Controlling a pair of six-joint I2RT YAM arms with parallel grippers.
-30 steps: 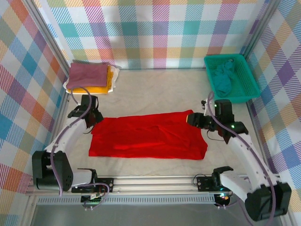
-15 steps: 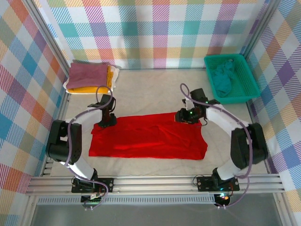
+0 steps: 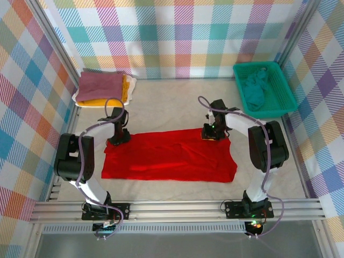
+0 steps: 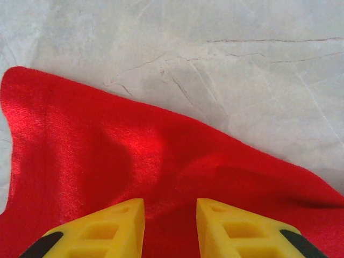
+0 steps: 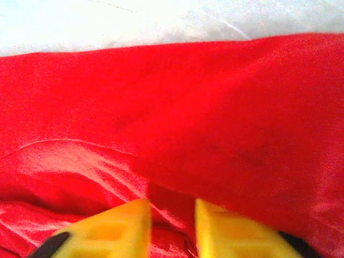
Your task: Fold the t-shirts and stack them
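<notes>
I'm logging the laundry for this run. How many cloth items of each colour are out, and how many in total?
red t-shirt: 1
mauve cloth: 1
mustard yellow cloth: 1
white cloth: 1
teal cloth, in the basket: 1
Total: 5

Your left arm (image 3: 70, 161) and right arm (image 3: 263, 145) stretch forward, wrists tipped down; left gripper (image 4: 170, 207) and right gripper (image 5: 172, 207) hold yellow fingers (image 4: 107, 228) narrowly parted.
</notes>
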